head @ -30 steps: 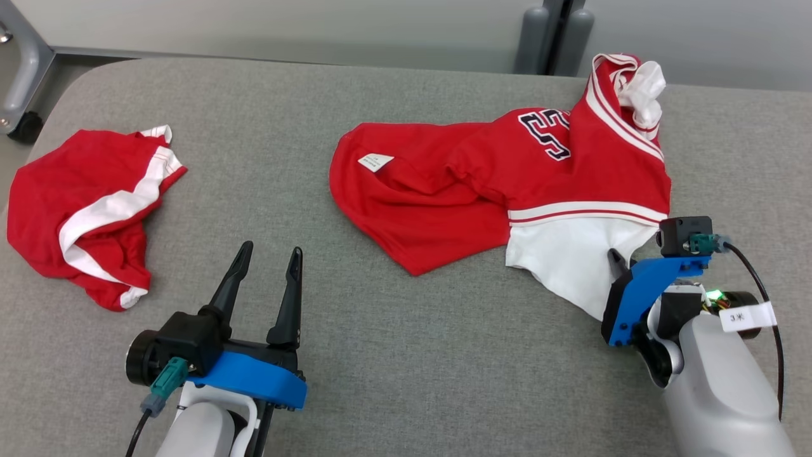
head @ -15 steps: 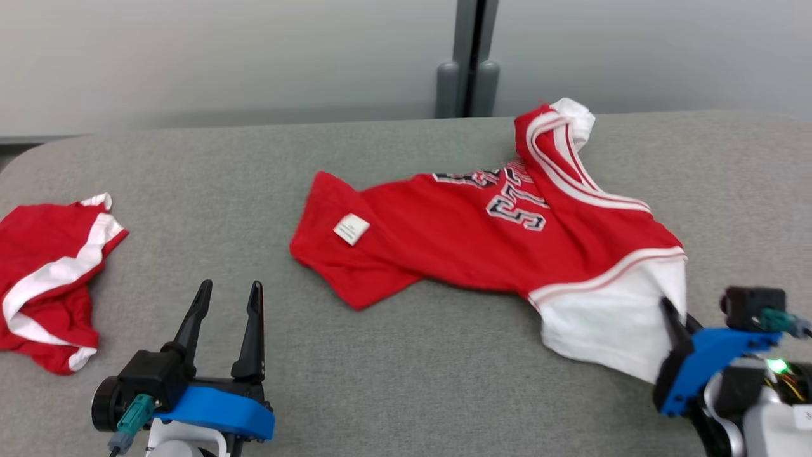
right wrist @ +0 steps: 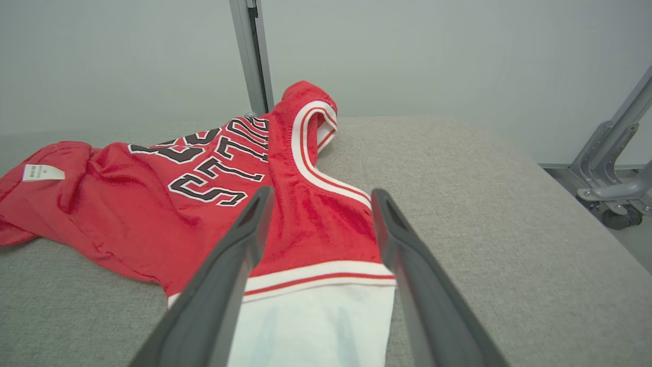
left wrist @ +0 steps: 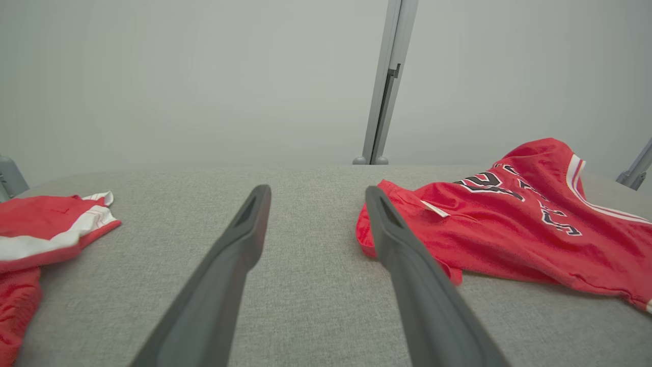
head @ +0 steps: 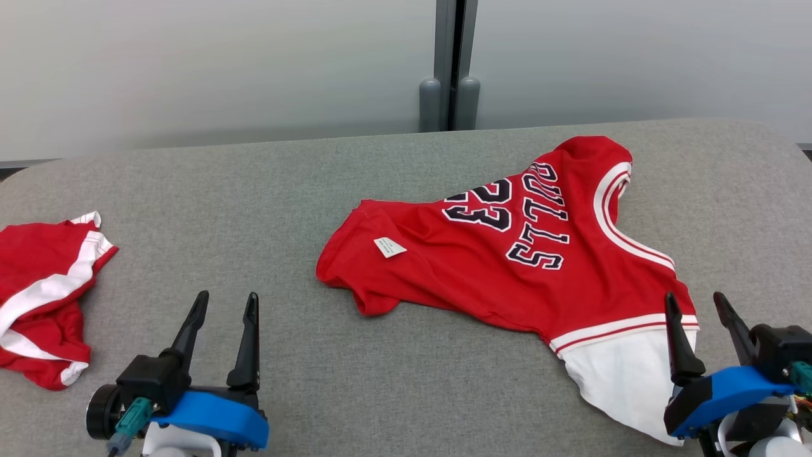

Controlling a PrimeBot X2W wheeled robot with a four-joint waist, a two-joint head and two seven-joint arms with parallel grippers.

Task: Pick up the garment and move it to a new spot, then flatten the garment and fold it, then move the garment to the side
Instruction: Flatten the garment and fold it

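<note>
Grippers both stand with fingers spread, holding nothing. The left gripper (head: 227, 296) is over the bare grey fabric-covered bench (head: 317, 178) at the near left. The right gripper (head: 694, 296) is at the near right, over the white end of the red sleeveless basketball jersey with white trim (head: 507, 266). The jersey lies spread right of centre, lettering up. Crumpled red shorts with a white stripe (head: 38, 298) lie at the left edge, well apart.

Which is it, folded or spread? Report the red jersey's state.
Spread, not folded. The red jersey lies opened out across the grey table, lettering and number 23 showing, hem rumpled near the label.
</note>
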